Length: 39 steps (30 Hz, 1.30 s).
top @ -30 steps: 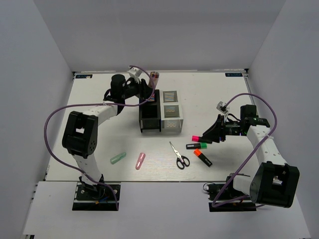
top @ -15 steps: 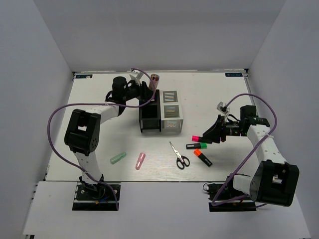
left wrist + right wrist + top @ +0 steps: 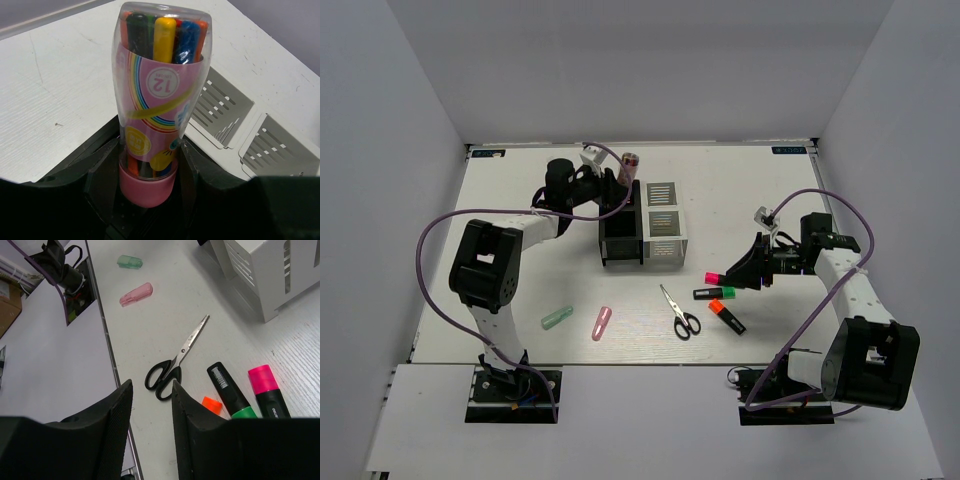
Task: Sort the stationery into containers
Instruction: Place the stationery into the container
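Left gripper (image 3: 150, 152) is clamping the clear tube (image 3: 157, 95) upright by the black organiser's (image 3: 620, 235) far edge, while the right gripper (image 3: 151, 405) is hanging slightly parted and empty beside the pink marker (image 3: 265, 382), well in from the table's (image 3: 800, 190) right edge.

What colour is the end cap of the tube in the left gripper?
Pink. The cap on the tube shows best in the left wrist view.

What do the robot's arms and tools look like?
The left arm and right arm have white links and boxy black joints. A purple cable loops along each. The left tool and right tool are matte black, with two broad fingers.
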Tool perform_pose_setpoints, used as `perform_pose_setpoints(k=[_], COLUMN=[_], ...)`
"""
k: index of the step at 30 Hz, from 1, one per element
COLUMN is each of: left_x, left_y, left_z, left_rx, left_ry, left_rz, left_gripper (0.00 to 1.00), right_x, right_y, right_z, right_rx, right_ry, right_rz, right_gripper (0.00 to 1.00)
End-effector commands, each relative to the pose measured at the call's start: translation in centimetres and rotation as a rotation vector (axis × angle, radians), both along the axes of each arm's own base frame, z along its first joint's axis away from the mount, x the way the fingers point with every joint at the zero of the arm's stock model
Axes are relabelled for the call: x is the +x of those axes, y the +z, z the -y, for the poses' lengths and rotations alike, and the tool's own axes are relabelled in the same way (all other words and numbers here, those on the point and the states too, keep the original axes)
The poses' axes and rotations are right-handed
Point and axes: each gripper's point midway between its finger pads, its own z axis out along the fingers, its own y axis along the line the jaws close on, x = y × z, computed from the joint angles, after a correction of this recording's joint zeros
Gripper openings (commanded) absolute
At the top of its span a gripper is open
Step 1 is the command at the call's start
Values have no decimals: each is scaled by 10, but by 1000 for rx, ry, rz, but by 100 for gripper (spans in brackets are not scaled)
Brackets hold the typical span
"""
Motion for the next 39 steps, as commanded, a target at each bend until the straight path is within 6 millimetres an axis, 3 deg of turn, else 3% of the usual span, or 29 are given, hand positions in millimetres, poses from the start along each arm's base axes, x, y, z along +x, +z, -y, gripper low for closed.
perform_pose_setpoints(k=[1, 9, 39], left_x=[0, 2, -2], left_y=[21, 27, 19], left_z=[-5, -4, -3], left_rx=[-7, -10, 1], left_ry=[19, 23, 10], left_rz=[54, 55, 20], left_gripper=[24, 31, 53], right_x=[5, 4, 3], right_y=[14, 15, 19], right_z=[-1, -1, -1], right_rx=[30, 32, 48], right_ry=[9, 13, 21], right_rz=[41, 44, 32], right_gripper=[41, 41, 44])
